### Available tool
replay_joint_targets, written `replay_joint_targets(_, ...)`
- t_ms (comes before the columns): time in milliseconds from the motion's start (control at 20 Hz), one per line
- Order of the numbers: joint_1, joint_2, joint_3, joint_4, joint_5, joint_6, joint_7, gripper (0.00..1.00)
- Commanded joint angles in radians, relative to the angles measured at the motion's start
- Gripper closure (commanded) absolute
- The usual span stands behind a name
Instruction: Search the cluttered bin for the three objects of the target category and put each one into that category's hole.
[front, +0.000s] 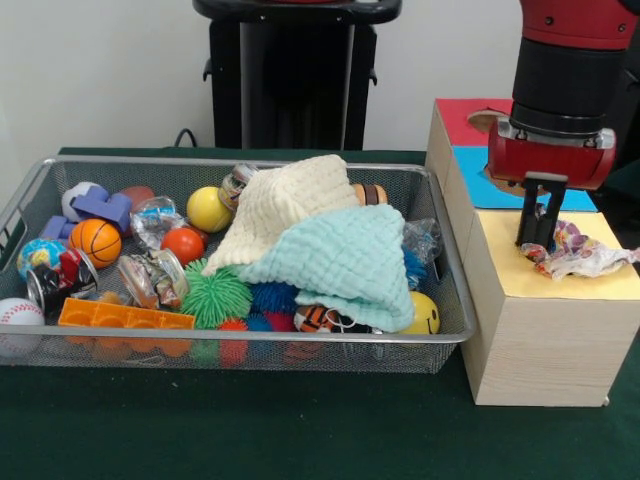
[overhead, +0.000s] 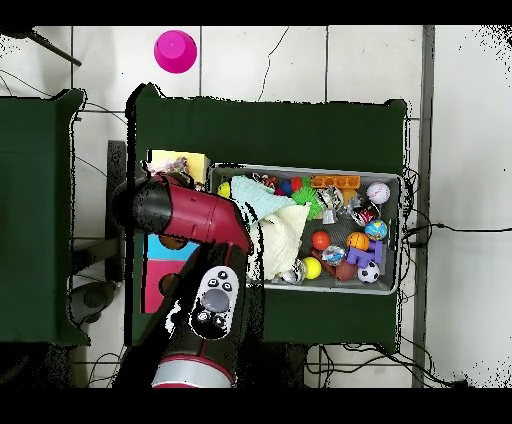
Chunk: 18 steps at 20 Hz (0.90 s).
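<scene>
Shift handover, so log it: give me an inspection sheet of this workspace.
Surface: green table cover, bare in front of the bin.
Job's things: wire bin full; wooden sorting box beside it, with red, blue and yellow sections; crinkled wrapper on the yellow section.
Clutter: cream cloth and mint cloth over balls; orange brick at the front.
Grippers: gripper above the yellow section by the wrapper; state unclear.
Cables: black cable behind the bin.
Surroundings: pink cup on the floor.
</scene>
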Motion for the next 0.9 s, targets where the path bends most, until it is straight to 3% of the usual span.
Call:
replay_joint_targets(50,0.007,0.006,0.034,0.156,0.005,0.127,0.248,1.0)
replay_joint_targets(400,-0.02,-0.009,0.097,0.177,0.073,0.12,0.275,1.0)
replay_joint_targets(900,-0.01,-0.02,0.095,0.181,0.115,0.131,0.268,1.0)
